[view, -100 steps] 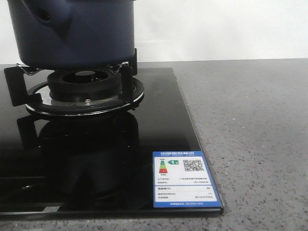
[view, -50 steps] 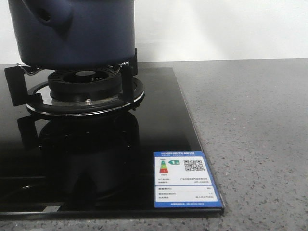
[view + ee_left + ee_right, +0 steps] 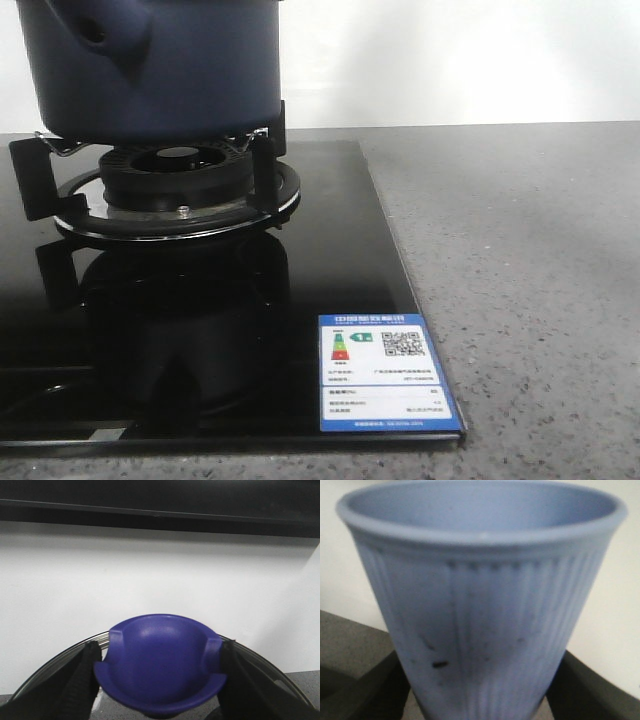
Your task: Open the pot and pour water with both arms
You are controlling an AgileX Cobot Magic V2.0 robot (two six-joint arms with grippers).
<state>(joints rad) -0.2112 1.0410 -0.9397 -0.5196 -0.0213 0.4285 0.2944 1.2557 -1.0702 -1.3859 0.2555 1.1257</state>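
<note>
Left gripper (image 3: 159,680) closed on the blue lid knob (image 3: 160,665) above the glass lid (image 3: 260,667), right gripper (image 3: 477,690) clasping the pale blue ribbed cup (image 3: 480,605) upright, dark navy pot (image 3: 160,70) sitting on the burner (image 3: 180,175), black cooktop (image 3: 200,330) under the burner, energy label (image 3: 387,372) at the cooktop's near right corner.

Both grippers show matte black fingers: the left gripper (image 3: 160,680) with ribbed inner pads (image 3: 80,680), the right gripper (image 3: 477,690) smooth, angular.

A large round dark navy-blue matte pot (image 3: 160,70) is seen upright on a black gas burner stand, a stubby holed handle on its side. Its glass lid's rounded blue knob (image 3: 160,665) is gripped between the black fingers (image 3: 75,680) of the left gripper (image 3: 159,680).
</note>
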